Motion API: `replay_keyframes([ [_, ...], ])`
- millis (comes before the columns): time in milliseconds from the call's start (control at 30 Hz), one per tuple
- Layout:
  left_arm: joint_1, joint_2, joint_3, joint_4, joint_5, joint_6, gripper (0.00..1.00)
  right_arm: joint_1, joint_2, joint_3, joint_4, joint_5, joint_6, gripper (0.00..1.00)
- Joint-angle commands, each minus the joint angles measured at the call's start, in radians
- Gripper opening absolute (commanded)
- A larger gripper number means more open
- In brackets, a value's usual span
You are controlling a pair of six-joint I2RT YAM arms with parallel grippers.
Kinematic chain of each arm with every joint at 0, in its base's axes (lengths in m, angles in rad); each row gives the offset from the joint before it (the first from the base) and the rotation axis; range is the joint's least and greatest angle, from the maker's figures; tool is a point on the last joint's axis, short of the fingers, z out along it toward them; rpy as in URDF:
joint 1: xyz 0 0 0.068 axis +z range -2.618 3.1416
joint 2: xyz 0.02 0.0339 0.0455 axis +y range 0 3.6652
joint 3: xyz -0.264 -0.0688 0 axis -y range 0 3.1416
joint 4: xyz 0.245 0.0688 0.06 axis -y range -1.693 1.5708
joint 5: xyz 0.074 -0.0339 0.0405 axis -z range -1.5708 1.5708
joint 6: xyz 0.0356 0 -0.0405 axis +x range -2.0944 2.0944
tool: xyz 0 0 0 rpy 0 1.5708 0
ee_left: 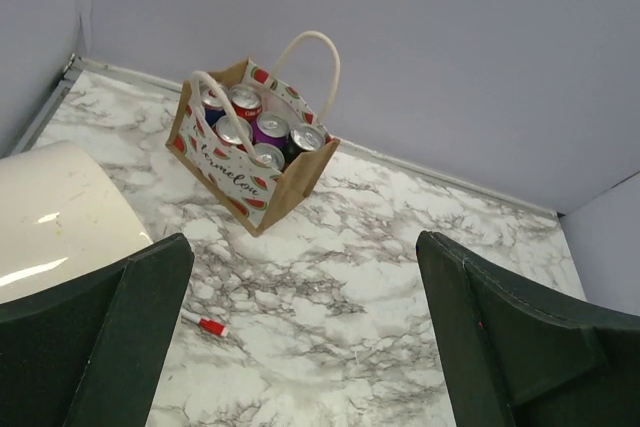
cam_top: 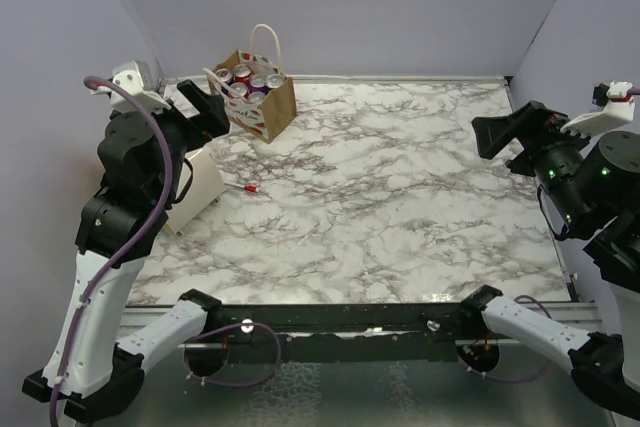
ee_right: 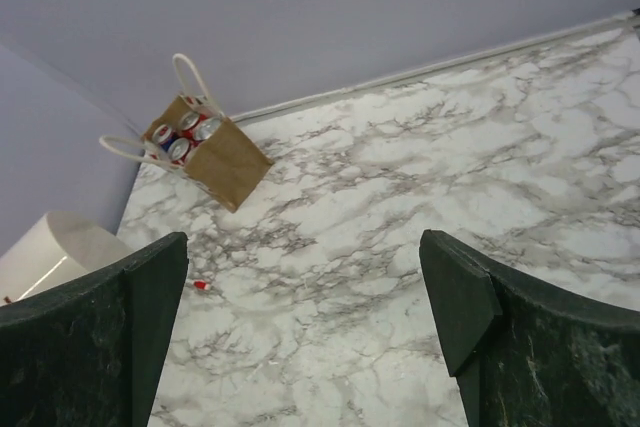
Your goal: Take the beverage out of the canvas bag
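The left wrist view resolves lettering on the canvas bag (ee_left: pixel 250 172); left fingers (ee_left: pixel 110 337), right fingers (ee_right: pixel 520 347) gape.

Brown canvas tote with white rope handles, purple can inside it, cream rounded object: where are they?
Brown canvas tote (ee_left: pixel 292 185): left wrist view, side panel.
Purple can (ee_left: pixel 271 128): left wrist view, lid.
Cream rounded object (ee_left: pixel 60 207): left wrist view, glossy top.

One canvas bag (ee_left: pixel 290 183), six cans (ee_left: pixel 271 128) — one cream cylinder (ee_left: pixel 55 217), one red-tipped stick (ee_left: pixel 207 325).
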Motion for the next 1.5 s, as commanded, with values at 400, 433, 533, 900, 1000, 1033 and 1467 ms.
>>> replay_keyframes([
  [400, 0.171, 0.076, -0.123, 0.055, 0.317, -0.112, 0.99, -0.326, -0.048, -0.203, -0.068, -0.172, -0.009, 0.99],
  [433, 0.177, 0.077, -0.139, 0.067, 0.329, -0.113, 0.99, -0.338, -0.046, -0.218, -0.062, -0.189, -0.011, 0.99],
  [533, 0.195, 0.085, -0.167, 0.101, 0.357, -0.116, 0.99, -0.371, -0.035, -0.260, -0.047, -0.233, -0.013, 0.99],
  [900, 0.225, 0.201, -0.186, 0.207, 0.426, -0.113, 0.99, -0.428, 0.002, -0.452, 0.141, -0.373, -0.022, 0.99],
  [1000, 0.229, 0.264, -0.175, 0.239, 0.437, -0.128, 0.99, -0.431, 0.019, -0.498, 0.231, -0.383, -0.029, 0.99],
  [1033, 0.229, 0.289, -0.145, 0.241, 0.432, -0.136, 0.99, -0.431, 0.030, -0.507, 0.260, -0.386, -0.035, 0.99],
  [1467, 0.287, 0.589, 0.024, 0.269, 0.408, -0.271, 0.99, -0.434, 0.200, -0.513, 0.440, -0.433, -0.137, 0.99],
])
